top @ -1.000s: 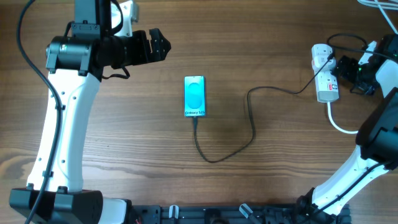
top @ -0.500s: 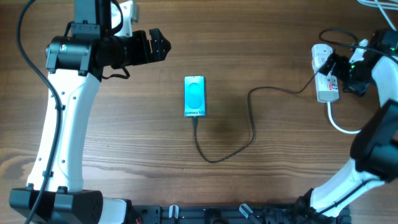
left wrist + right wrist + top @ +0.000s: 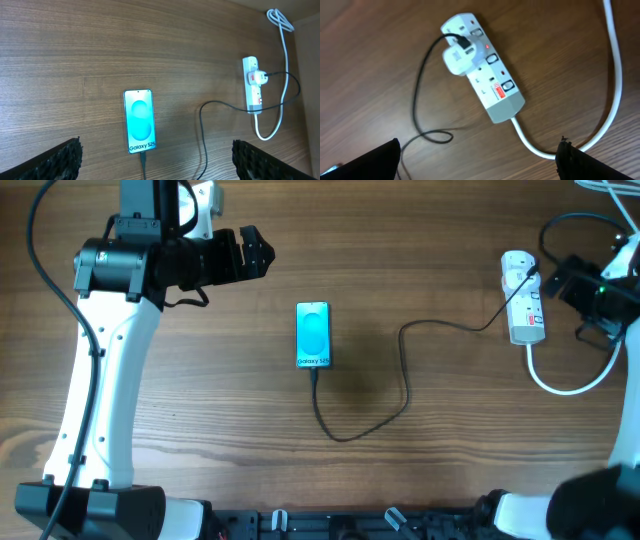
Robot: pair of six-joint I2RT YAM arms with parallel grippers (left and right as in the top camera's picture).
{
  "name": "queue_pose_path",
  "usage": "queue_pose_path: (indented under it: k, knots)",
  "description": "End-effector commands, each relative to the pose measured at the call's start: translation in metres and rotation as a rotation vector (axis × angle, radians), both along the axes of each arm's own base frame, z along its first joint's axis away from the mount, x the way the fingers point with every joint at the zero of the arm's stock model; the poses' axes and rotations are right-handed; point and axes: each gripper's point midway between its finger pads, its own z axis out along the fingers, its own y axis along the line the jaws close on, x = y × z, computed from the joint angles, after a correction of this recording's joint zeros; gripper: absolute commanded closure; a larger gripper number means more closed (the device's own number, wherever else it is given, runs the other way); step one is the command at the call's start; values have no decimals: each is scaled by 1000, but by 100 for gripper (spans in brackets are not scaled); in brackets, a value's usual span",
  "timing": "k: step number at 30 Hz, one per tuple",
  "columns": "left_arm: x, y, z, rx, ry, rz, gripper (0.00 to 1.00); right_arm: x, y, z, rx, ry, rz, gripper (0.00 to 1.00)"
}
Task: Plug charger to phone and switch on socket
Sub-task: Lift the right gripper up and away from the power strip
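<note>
- Phone point(image 3: 313, 334) was laid centrally, charger point(image 3: 404, 370) seen plugged in
- Socket point(image 3: 524, 305), far right, was shown with red lamp point(image 3: 486, 46) lit; task judged done
- Left gripper point(image 3: 260, 252) and right gripper point(image 3: 553, 280) were spread, empty

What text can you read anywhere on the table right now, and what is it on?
"Galaxy S25": on the phone, near one short edge.
Red label on the socket: too small to read.
Print on the white plug: blurred, unreadable.
</note>
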Motion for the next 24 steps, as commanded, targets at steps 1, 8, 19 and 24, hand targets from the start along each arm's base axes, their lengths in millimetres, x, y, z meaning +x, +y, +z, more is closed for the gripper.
queue_pose_path:
  k: [1, 8, 19, 24]
  knots:
    - [1, 2, -3, 4, 4, -2, 0, -18, 13, 14, -27, -42, 5, 0]
    - [1, 2, -3, 4, 3, -2, 0, -53, 45, 40, -81, -199, 57, 0]
    - [1, 1, -3, 4, 4, -3, 0, -106, 66, 83, -144, -389, 62, 0]
    - [1, 2, -3, 4, 4, -2, 0, -126, 75, 84, -108, -388, 49, 0]
